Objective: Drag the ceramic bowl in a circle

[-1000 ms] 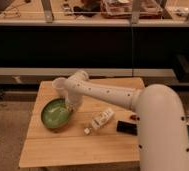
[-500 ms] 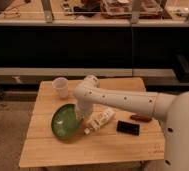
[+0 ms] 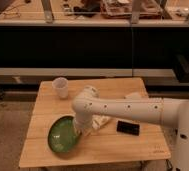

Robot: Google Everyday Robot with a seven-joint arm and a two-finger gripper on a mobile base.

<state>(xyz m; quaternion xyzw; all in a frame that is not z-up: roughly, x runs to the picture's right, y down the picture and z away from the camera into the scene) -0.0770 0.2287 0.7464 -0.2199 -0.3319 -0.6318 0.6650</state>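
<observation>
now | 1 ceramic bowl [image 3: 62, 136] | 1 gripper [image 3: 80, 131] pinching its right rim | 1 white cup [image 3: 60, 87] behind bowl | 1 black object [image 3: 128, 128] right of bowl

Green ceramic bowl [image 3: 63, 135], darker green rim, and the white gripper [image 3: 80, 132] at its right edge; white cup [image 3: 60, 87]; black flat object [image 3: 128, 128]; pale wood-plank surface [image 3: 43, 107].
</observation>
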